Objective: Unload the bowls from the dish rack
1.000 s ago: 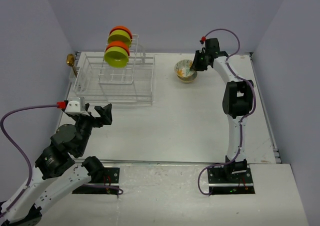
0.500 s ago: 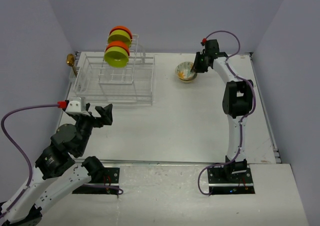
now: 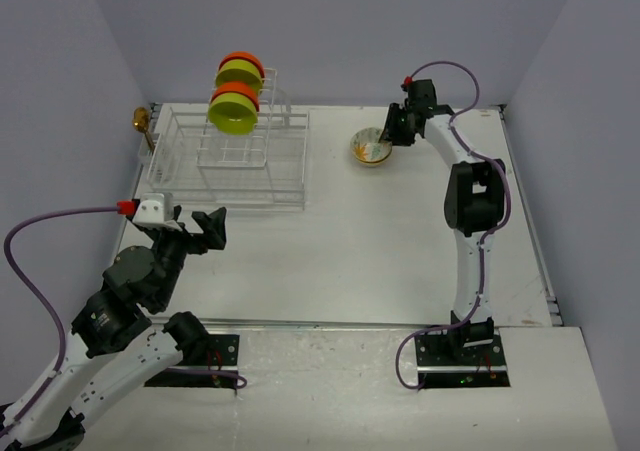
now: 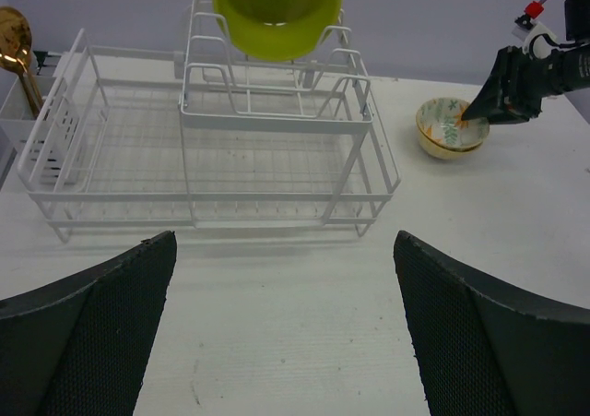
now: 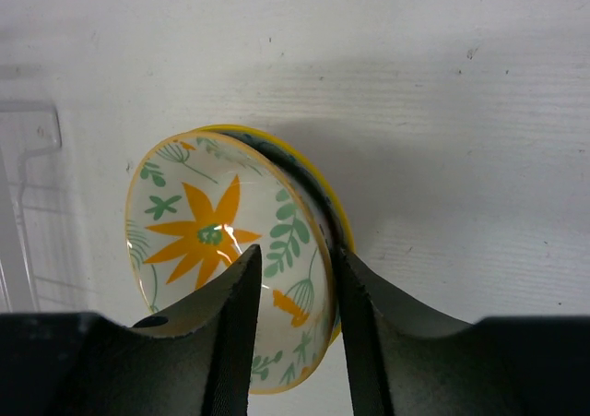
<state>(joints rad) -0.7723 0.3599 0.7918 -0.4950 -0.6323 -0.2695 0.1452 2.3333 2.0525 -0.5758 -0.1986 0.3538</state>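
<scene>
1. Overhead, glossy orange and lime-green round bowls [image 3: 236, 96] stand on edge in the upright section of the white wire dish rack [image 3: 250, 199]. A white floral-patterned round bowl [image 3: 368, 151] sits well to its right on the white surface [image 3: 380, 241].
2. From the left wrist, the left claw [image 4: 281, 268] gapes wide and holds nothing, facing the rack [image 4: 277, 121].
3. From the right wrist, the right claw [image 5: 293, 259] is opening around the floral bowl's [image 5: 203, 231] rim.

The white tabletop [image 3: 380, 241] and its load
Far left, a white wire dish rack [image 3: 232, 183]; a floral white bowl [image 3: 370, 151] well right of it.
</scene>
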